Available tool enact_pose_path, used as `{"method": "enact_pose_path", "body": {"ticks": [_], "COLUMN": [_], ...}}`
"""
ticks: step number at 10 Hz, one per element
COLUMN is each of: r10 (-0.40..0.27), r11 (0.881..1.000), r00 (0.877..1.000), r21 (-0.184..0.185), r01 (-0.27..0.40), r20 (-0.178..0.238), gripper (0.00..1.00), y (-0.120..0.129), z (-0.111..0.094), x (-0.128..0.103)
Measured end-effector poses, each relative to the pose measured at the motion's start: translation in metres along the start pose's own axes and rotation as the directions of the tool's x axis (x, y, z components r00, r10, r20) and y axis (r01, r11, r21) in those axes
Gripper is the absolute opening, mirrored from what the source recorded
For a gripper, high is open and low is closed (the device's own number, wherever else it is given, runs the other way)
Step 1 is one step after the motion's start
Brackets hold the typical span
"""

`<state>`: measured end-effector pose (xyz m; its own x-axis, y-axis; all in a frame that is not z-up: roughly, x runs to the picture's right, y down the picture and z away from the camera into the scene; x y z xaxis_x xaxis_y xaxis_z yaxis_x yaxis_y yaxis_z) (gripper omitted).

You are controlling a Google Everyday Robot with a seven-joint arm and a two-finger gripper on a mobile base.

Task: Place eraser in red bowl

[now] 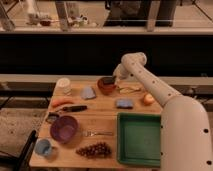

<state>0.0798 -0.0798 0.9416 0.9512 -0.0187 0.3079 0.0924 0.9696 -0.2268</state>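
Observation:
The red bowl (105, 87) stands at the back middle of the wooden table (107, 120). The eraser (107, 80), a small dark block, shows right over the bowl's mouth at its far rim; I cannot tell whether it rests in the bowl or hangs just above it. My gripper (115, 75) is at the bowl's back right edge, pointing down and left, right next to the eraser. The arm reaches in from the lower right.
Two pale blue pads (88, 92) (124, 103) lie on either side of the bowl. A white cup (63, 85), carrot (62, 101), knife (74, 108), purple bowl (64, 129), blue cup (43, 147), grapes (95, 149), fork (97, 133), green tray (139, 137) and peach (148, 99) also sit on the table.

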Motion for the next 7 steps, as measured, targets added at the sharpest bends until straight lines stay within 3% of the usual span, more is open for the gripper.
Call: {"method": "enact_pose_path", "body": {"ticks": [2,7], "r10": [-0.003,-0.019], "r11": [1.000,1.000], "r00": [1.000,0.999], "r21": [0.002,-0.001], "r01": [0.003,0.019], "r20": [-0.002,0.026], "gripper": [0.13,0.64], "y": [0.002,0.001], "z": [-0.003,0.005], "x": [0.003,-0.012]}}
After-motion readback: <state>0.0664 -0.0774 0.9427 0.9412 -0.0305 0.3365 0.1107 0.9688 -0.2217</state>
